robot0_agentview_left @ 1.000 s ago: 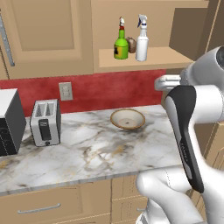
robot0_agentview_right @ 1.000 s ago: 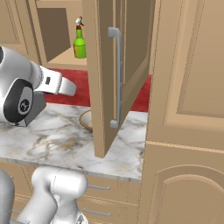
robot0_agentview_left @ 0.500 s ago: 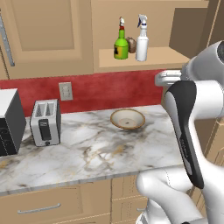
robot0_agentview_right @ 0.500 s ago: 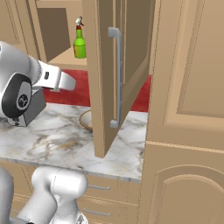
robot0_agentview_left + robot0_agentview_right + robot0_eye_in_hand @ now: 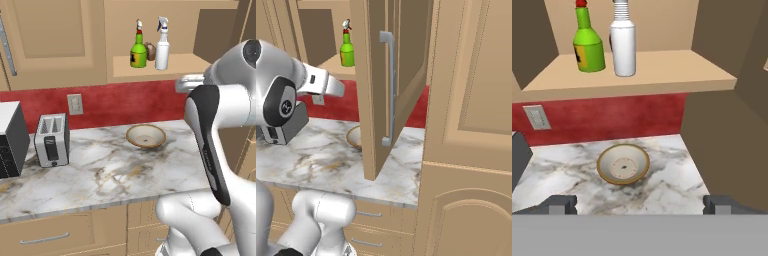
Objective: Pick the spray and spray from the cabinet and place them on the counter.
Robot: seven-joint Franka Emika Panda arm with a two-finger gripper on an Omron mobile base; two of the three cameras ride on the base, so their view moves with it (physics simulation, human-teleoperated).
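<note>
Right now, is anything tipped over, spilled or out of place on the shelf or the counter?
Nothing stands out. The green bottle and the white bottle stand upright, side by side on the cabinet shelf. The bowl sits level on the counter, nothing spilled.

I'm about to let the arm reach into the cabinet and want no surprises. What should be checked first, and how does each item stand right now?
1. Cabinet door swung open, shelf reachable: ok.
2. Green spray upright on the shelf: ok.
3. White spray upright beside it, to its right in the hand view: ok.
4. Hand open and holding nothing: ok.
5. Gap between the two bottles wide enough for a finger: cannot tell; they stand very close.
6. Free counter to set the bottles down: ok; bare marble lies between the bowl and the toaster.
</note>
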